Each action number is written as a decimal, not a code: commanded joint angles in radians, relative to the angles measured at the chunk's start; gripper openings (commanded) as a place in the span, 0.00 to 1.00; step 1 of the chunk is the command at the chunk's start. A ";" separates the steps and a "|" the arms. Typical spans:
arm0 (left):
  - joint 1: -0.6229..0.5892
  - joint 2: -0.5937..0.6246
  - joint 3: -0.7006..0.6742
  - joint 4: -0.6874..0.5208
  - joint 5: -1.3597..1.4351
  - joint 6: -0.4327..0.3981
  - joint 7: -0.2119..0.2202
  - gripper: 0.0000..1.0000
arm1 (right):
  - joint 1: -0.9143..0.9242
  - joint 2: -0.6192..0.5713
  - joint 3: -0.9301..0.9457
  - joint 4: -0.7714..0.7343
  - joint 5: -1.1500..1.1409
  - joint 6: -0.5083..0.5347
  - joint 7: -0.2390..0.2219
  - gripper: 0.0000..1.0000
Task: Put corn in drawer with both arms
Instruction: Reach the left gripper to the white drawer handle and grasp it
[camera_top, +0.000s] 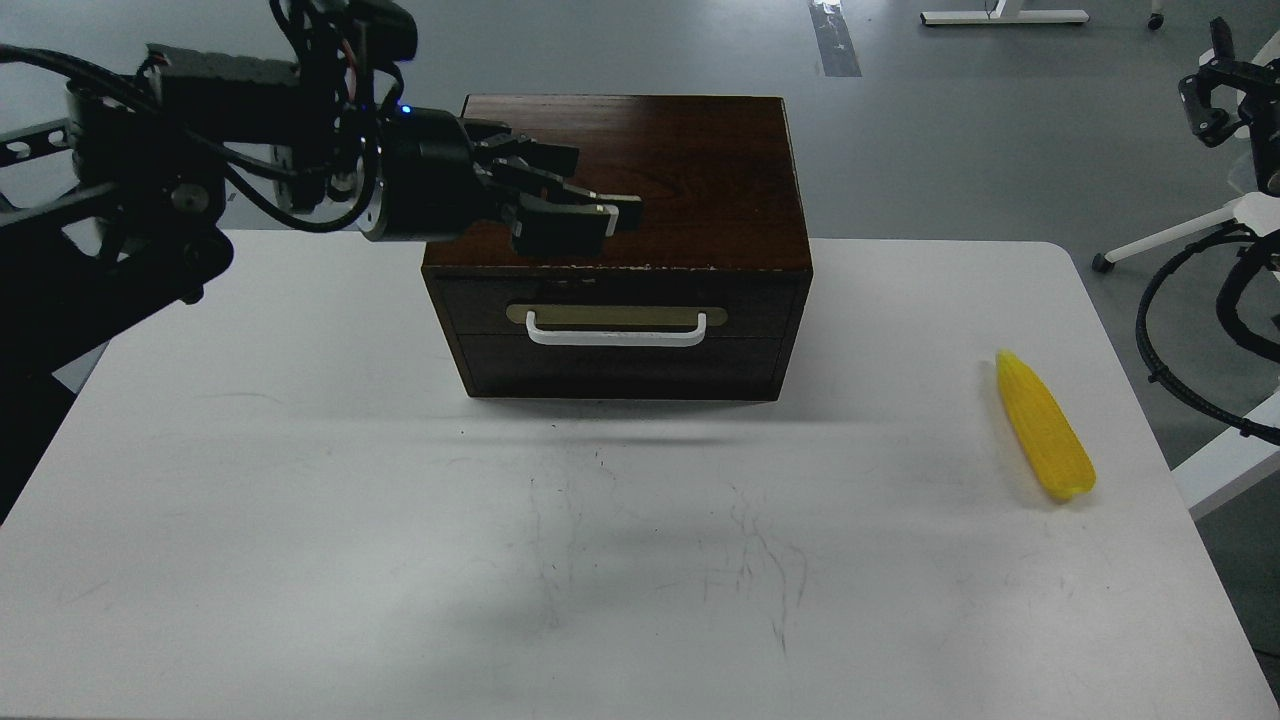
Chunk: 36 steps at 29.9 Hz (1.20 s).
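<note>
The yellow corn (1045, 428) lies on the white table (300, 500) near its right edge, thin end pointing away from me. The dark wooden box (640, 160) stands at the table's far middle. Its drawer (470, 300) is shut, with the white bar handle (617, 331) across its front. My left gripper (605, 218) reaches in from the left and hovers over the box's front top edge, just above the handle, fingers slightly apart and empty. My right gripper (1212, 95) is raised at the far right edge, off the table, small and dark.
A plain dark panel (620, 370) sits below the drawer. The left arm's thick black links and cables (150, 200) hang over the table's far left corner. Right arm cables (1200, 320) hang past the right edge. Grey floor lies beyond.
</note>
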 joint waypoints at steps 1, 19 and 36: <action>-0.017 -0.012 0.069 -0.036 0.140 0.000 -0.016 0.89 | -0.002 -0.002 -0.001 -0.011 0.000 0.000 0.002 1.00; -0.102 -0.189 0.330 0.059 0.346 0.000 -0.060 0.88 | -0.013 -0.002 -0.002 -0.089 0.000 0.000 0.002 1.00; -0.097 -0.212 0.365 0.134 0.419 0.000 -0.051 0.88 | -0.013 -0.002 -0.001 -0.093 0.000 0.000 0.002 1.00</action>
